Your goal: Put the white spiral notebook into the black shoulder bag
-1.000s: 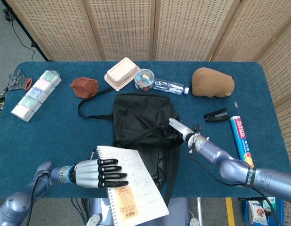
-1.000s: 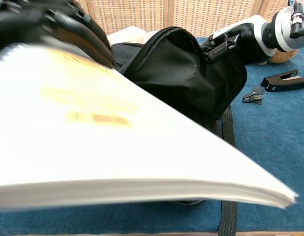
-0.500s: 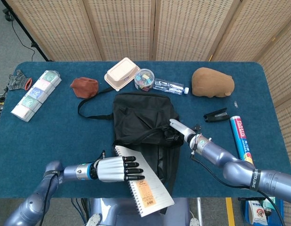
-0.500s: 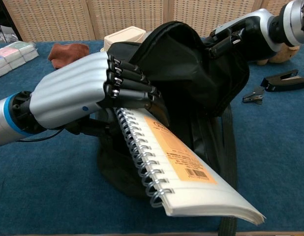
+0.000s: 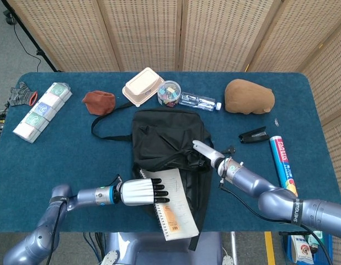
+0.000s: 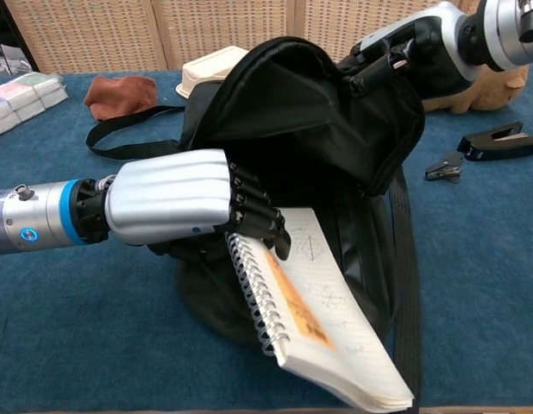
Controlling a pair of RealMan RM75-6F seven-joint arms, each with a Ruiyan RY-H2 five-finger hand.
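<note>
Chest view, left hand [image 6: 167, 207] fingers [image 6: 258, 220] clasping notebook [image 6: 322, 319] spiral edge, bag [image 6: 310, 112] mouth beside

A blue-covered table [image 5: 76, 154] holds a row of boxed items [image 5: 42, 111] at 10 o'clock, a rust cloth [image 5: 100, 102], a beige clamshell box [image 5: 143, 86], a clip jar [image 5: 169, 93] and a plastic bottle [image 5: 199, 102] toward 12, a brown plush [image 5: 249, 96] at 2, and a black stapler [image 5: 253, 134] beside a tube [image 5: 282, 164] at 3.
</note>
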